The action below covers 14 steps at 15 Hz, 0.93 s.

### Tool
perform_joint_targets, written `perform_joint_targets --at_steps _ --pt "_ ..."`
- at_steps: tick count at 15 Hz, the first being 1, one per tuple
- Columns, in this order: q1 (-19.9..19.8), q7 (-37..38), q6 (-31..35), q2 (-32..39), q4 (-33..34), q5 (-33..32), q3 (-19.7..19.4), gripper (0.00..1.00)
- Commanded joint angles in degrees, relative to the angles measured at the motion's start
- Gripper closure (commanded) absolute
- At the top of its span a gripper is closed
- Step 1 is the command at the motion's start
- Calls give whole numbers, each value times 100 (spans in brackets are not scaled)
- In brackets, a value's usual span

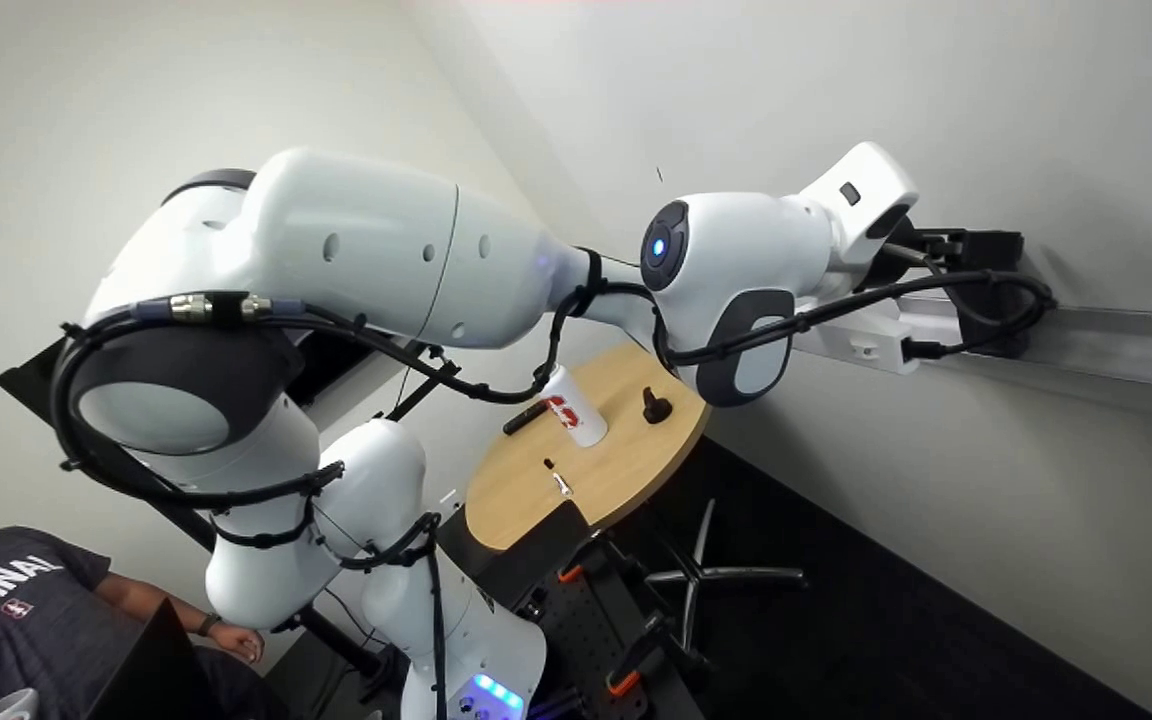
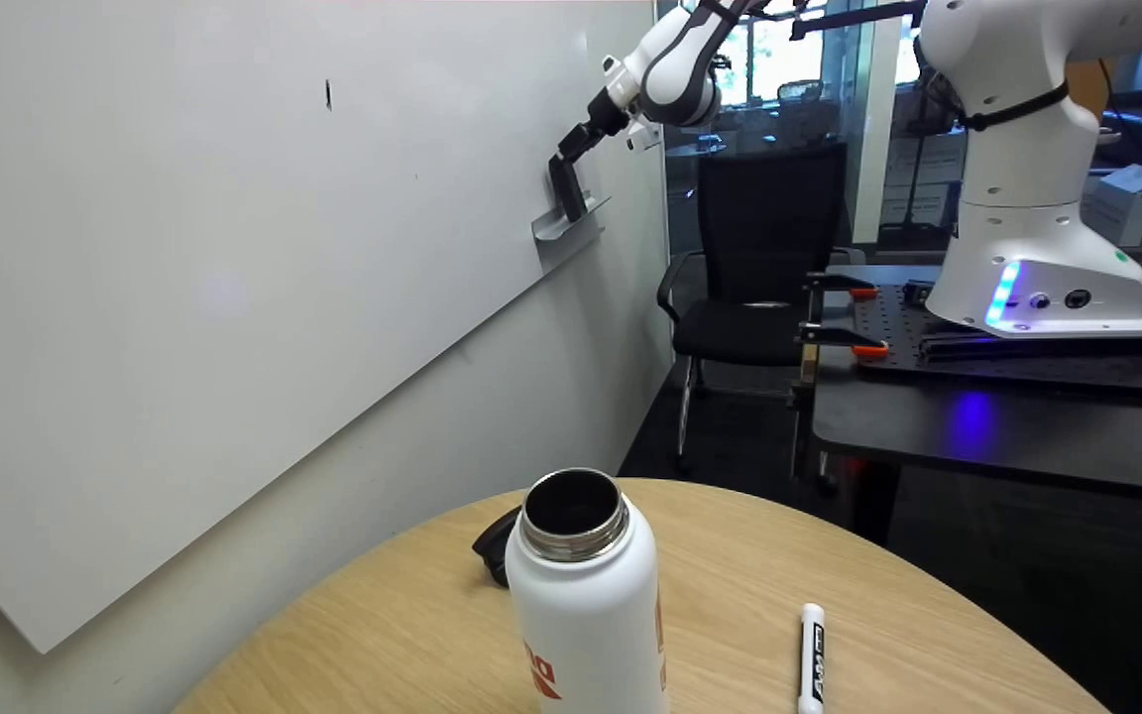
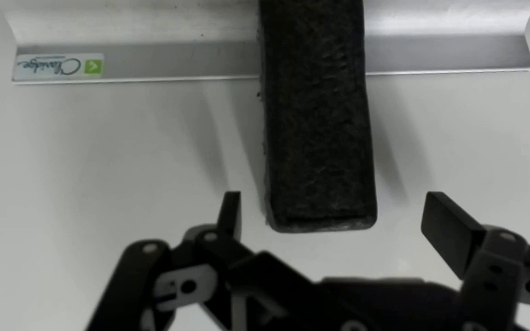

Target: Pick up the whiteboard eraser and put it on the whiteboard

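Near the whiteboard [image 2: 184,248]: round table [image 2: 383,625], white bottle [image 2: 586,615], marker [image 2: 812,659]. On its tray [image 3: 164,59]: black oblong eraser [image 3: 318,119], on end. Gripper [image 3: 332,207]: spread apart.

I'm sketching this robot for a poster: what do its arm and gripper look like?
The white, rounded robot arm has dark grey joint covers, strapped-on black cables with silver connectors, and a round blue light. The black, angular two-fingered gripper has flat fingertips and grey round pins.

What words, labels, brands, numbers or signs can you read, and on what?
"Claridge", upside down in the wrist view: sticker on the tray rail; fine print too small.
"CARDINAL": dark shirt; the emblem below is too small.
White bottle: red print, too blurred or turned away to read.
Marker: lettering too small to read surely.
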Motion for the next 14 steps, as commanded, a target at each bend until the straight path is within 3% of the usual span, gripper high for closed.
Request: perform_joint_targets --at_steps 1,4,6,7,8,11,12,14 --pt "84 -133 0 461 -124 241 -118 0" --pt "-254 2 0 1058 -574 126 60 0" --pt "-720 221 -136 1523 -1141 -138 441 0" --pt "-1393 -111 -502 1589 -1402 83 1210 0" --pt "-1706 451 -830 1707 -1525 -479 1469 0" --pt "-3092 522 -1721 1379 -1806 -863 3002 0" --pt "-3484 158 -1914 1501 -1978 -292 3493 0" --pt "-4399 205 -2081 1692 -2198 68 4419 0"
